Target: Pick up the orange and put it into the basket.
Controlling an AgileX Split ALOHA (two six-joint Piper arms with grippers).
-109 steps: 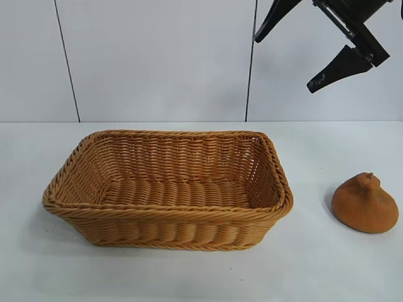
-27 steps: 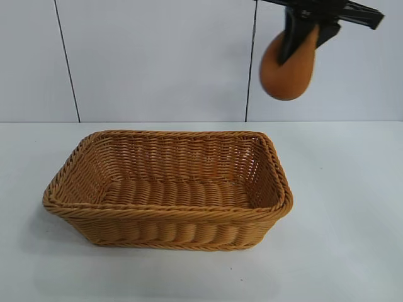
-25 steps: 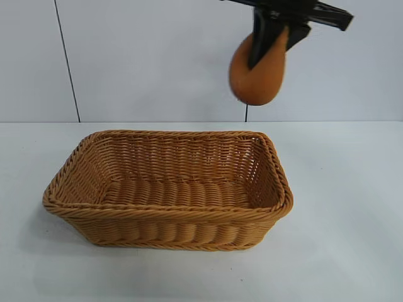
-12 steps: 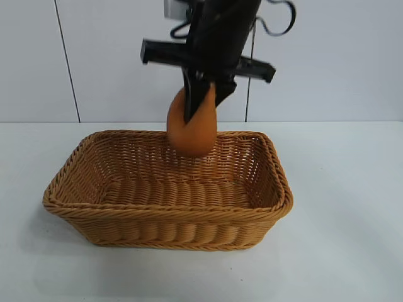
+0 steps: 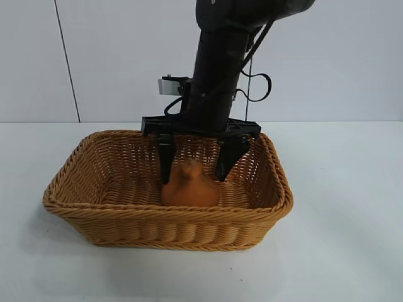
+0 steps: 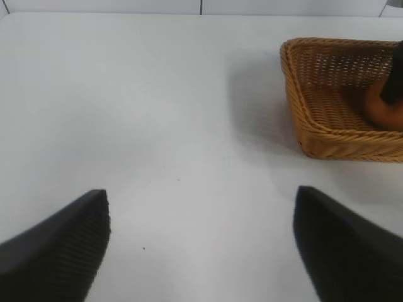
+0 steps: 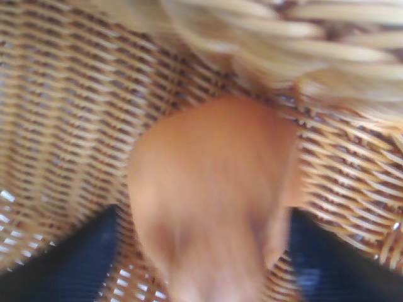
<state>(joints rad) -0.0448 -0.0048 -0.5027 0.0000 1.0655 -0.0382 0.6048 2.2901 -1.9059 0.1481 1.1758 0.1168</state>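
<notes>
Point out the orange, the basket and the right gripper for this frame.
orange (image 5: pixel 190 189): exterior view, on its rounded body below the neck.
basket (image 5: pixel 157 217): exterior view, on the near braided rim.
right gripper (image 5: pixel 198 165): exterior view, midway between its spread fingers, inside the basket.

Glossy black right arm; looped black cable; small grey block; ribbed black fingers.

No text, label, brand, number or sign can be read in any view; the basket carries only plain weave; the orange is unmarked; the small pale tag on the right arm is unreadable.
</notes>
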